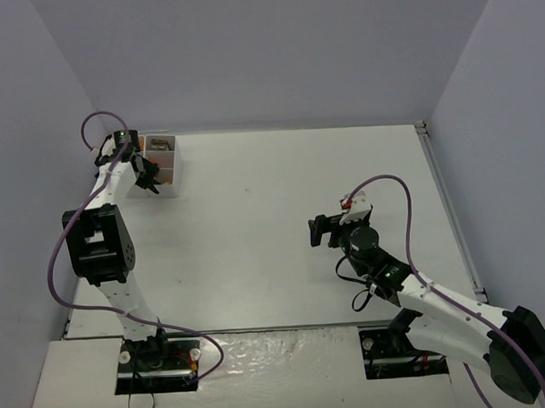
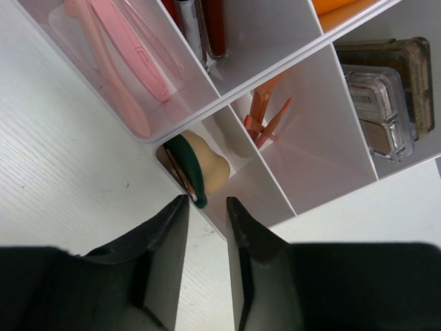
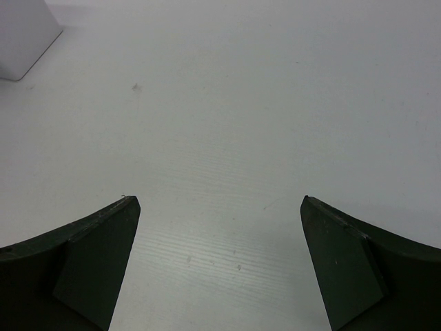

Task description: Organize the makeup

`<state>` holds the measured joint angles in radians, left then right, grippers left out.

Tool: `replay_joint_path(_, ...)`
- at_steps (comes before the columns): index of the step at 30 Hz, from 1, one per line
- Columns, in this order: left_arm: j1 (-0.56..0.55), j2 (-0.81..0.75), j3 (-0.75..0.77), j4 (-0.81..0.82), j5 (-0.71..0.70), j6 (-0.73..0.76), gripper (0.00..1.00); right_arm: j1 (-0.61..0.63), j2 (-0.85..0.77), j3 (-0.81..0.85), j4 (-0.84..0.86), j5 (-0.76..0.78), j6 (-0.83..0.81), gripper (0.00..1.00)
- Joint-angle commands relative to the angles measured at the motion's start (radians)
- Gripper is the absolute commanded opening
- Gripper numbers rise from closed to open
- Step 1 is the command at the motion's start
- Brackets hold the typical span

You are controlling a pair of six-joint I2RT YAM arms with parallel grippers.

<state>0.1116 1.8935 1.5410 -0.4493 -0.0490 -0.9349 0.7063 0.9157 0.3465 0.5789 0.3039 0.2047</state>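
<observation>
The makeup lies in the white compartment box (image 1: 161,163) at the far left. In the left wrist view I see pink sticks (image 2: 117,62), dark-red pencils (image 2: 207,24), an orange tube (image 2: 337,5), two brown palettes (image 2: 386,89) and thin orange pencils (image 2: 265,117). The dark-green compact (image 2: 187,169) stands on edge against the beige sponge (image 2: 213,169) in the small near compartment. My left gripper (image 2: 207,203) hovers just above that compartment's corner, jaws a narrow gap apart and holding nothing. My right gripper (image 3: 220,207) is wide open and empty over bare table.
The box's white wall (image 2: 303,138) runs under the left fingers (image 2: 172,234). A corner of the box (image 3: 21,34) shows far off in the right wrist view. The right gripper (image 1: 316,231) sits mid-table. The left gripper (image 1: 149,177) is at the box's near side.
</observation>
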Motion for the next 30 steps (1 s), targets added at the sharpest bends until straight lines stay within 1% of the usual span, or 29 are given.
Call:
replay_joint_path(1,0.007,-0.031,0.056,0.062,0.009,-0.021,0.27,-0.002,0.012,0.054,0.072,-0.006,-0.010,1.00)
replay_joint_path(6,0.004,-0.075,0.065,0.080,0.015,0.012,0.29,-0.003,0.011,0.058,0.065,-0.008,-0.011,1.00)
replay_joint_path(8,0.002,-0.127,0.063,0.085,0.023,0.045,0.30,-0.003,0.000,0.062,0.050,0.000,-0.010,1.00)
replay_joint_path(11,-0.003,-0.244,0.025,0.101,0.038,0.174,0.34,-0.004,-0.033,0.075,0.007,0.036,0.001,1.00)
replay_joint_path(13,-0.003,-0.402,-0.043,0.124,0.031,0.254,0.36,-0.004,-0.066,0.115,-0.091,0.075,0.003,1.00)
replay_joint_path(15,-0.005,-0.534,-0.155,0.149,0.010,0.369,0.40,-0.004,-0.086,0.211,-0.203,0.111,-0.004,1.00)
replay_joint_path(17,-0.007,-0.726,-0.246,0.157,-0.032,0.445,0.47,-0.005,-0.106,0.281,-0.320,0.130,-0.023,1.00)
replay_joint_path(19,-0.010,-0.875,-0.355,0.152,-0.055,0.497,0.54,-0.004,-0.127,0.343,-0.383,0.147,-0.031,1.00)
replay_joint_path(20,-0.011,-0.975,-0.380,0.133,-0.059,0.510,0.59,-0.004,-0.143,0.355,-0.417,0.163,-0.020,1.00)
replay_joint_path(21,-0.015,-1.043,-0.397,0.108,-0.061,0.531,0.63,-0.003,-0.156,0.373,-0.441,0.176,-0.011,1.00)
replay_joint_path(23,-0.038,-1.150,-0.396,-0.019,-0.073,0.586,0.71,-0.003,-0.187,0.393,-0.491,0.202,0.021,1.00)
replay_joint_path(26,-0.100,-1.234,-0.389,-0.147,-0.101,0.691,0.77,-0.004,-0.235,0.403,-0.532,0.213,0.027,1.00)
replay_joint_path(30,-0.200,-1.367,-0.398,-0.241,-0.114,0.775,0.85,-0.003,-0.322,0.418,-0.596,0.226,0.015,1.00)
